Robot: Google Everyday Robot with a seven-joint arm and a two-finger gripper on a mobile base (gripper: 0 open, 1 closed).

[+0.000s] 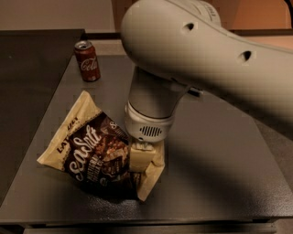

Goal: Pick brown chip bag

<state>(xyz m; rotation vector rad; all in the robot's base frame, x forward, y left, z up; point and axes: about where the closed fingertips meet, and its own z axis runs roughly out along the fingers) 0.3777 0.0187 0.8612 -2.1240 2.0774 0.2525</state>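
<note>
Touching the right side of the brown chip bag [91, 153], the claw [141, 157].

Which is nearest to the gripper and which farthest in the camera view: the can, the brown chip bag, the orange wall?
The gripper is low at the front centre of the table.
1. The chip bag: touching it, spreading left.
2. The can: back left on the table.
3. The orange wall: behind the table, back right.

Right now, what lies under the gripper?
The brown chip bag, lying on the dark table. The gripper sits over the bag's right end, hiding the contact beneath.
</note>
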